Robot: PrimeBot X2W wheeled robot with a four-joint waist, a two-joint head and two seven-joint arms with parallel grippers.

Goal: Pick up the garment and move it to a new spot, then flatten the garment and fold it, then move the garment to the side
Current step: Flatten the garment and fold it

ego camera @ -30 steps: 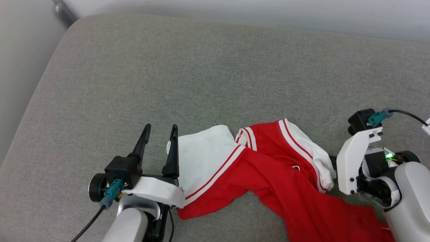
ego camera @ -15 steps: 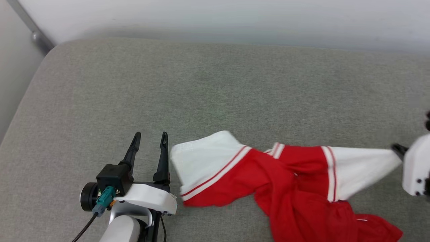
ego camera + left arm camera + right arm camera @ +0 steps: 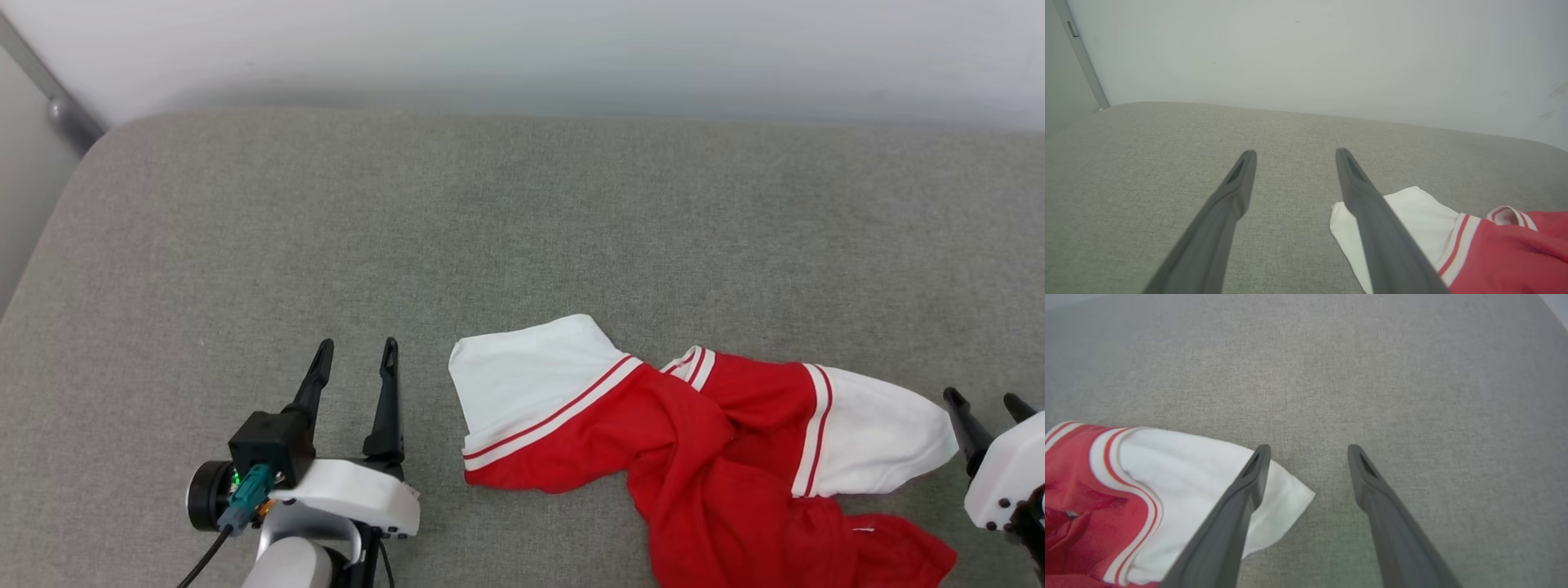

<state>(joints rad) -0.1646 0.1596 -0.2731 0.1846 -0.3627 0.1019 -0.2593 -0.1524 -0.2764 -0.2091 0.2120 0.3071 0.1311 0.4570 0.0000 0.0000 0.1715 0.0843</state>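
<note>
Garment [image 3: 702, 441]: red jersey T-shirt, lying crumpled on the grey padded surface [image 3: 522, 229], at the near edge, centre to right in the head view. Neither gripper has hold of it.

Left to right:
- Left gripper [image 3: 357, 343]: low on the left, jaws spread wide with nothing between them, fingers pointing toward the pale wall [image 3: 522, 49]. A strip of bare surface lies between it and the garment.
- Left sleeve [image 3: 531, 380]: white, lying fairly flat, with a red-white striped trim where it meets the body.
- Red body: bunched and twisted, running down to the bottom edge of the head view.
- Right sleeve [image 3: 878, 441]: white, drawn out to the right and narrowing to a tip.
- Right gripper [image 3: 981, 397]: jaws wide apart and empty, just beside the sleeve tip. In the right wrist view one finger crosses in front of that tip; whether they touch cannot be told.
</note>
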